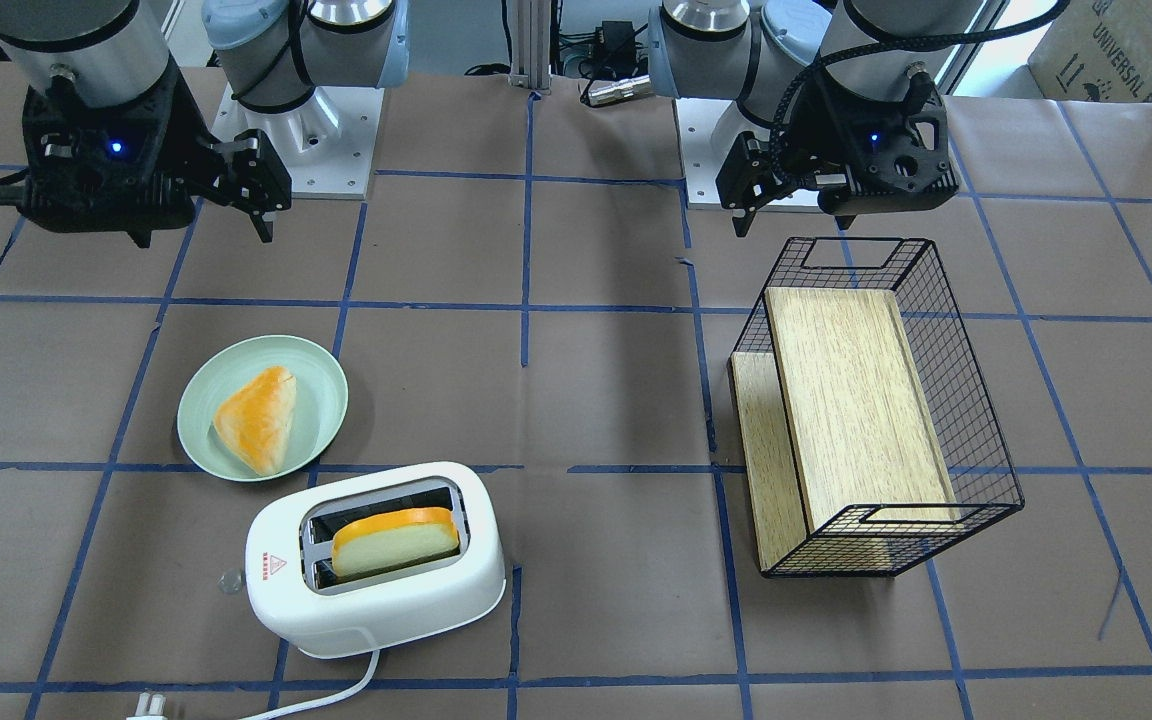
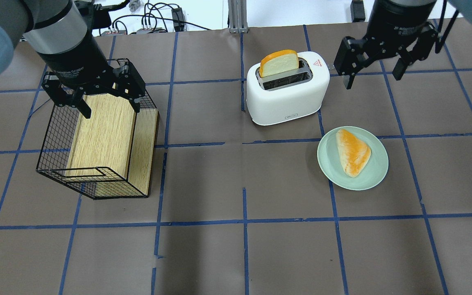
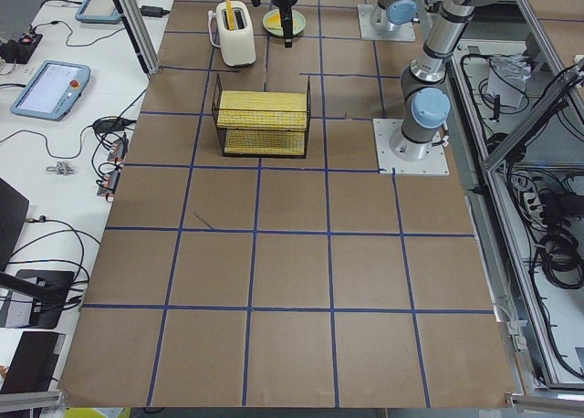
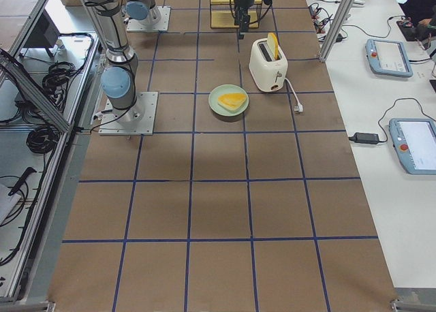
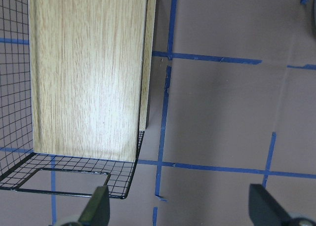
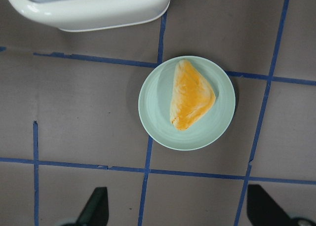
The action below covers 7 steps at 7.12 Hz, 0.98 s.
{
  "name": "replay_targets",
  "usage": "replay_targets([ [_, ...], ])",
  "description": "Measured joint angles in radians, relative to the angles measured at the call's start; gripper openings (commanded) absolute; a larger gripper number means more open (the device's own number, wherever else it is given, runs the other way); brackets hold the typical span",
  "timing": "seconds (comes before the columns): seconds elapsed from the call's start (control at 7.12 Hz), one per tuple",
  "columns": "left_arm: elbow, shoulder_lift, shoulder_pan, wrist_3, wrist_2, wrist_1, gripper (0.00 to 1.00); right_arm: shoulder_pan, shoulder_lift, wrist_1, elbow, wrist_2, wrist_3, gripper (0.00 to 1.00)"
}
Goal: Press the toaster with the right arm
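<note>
The white toaster (image 1: 376, 600) stands on the far side of the table from the robot, with a slice of bread (image 1: 396, 540) upright in one slot. It also shows in the overhead view (image 2: 287, 96) and at the top edge of the right wrist view (image 6: 94, 9). Its clear lever knob (image 1: 229, 581) is on the end with the red triangle sticker. My right gripper (image 2: 373, 78) hangs open and empty, high above the table, apart from the toaster; it also shows in the front view (image 1: 261, 200) and the right wrist view (image 6: 177, 211). My left gripper (image 2: 109, 104) is open and empty above the wire basket.
A pale green plate (image 1: 331, 380) holding a triangular bread piece (image 1: 256, 415) lies between the toaster and the robot, below my right wrist camera (image 6: 158, 117). A black wire basket (image 1: 976, 440) holding wooden boards (image 1: 856, 400) stands upright. The toaster's cord (image 1: 336, 690) and plug (image 1: 146, 705) trail off.
</note>
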Motion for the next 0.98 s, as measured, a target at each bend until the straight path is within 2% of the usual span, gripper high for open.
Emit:
replay_targets([
  [0.28, 0.0, 0.0, 0.0, 0.0, 0.0, -0.001, 1.0, -0.019, -0.055, -0.072, 0.108, 0.003, 0.003, 1.0],
  [0.98, 0.0, 0.0, 0.0, 0.0, 0.0, -0.001, 1.0, -0.03, -0.059, -0.121, 0.123, -0.005, 0.006, 1.0],
])
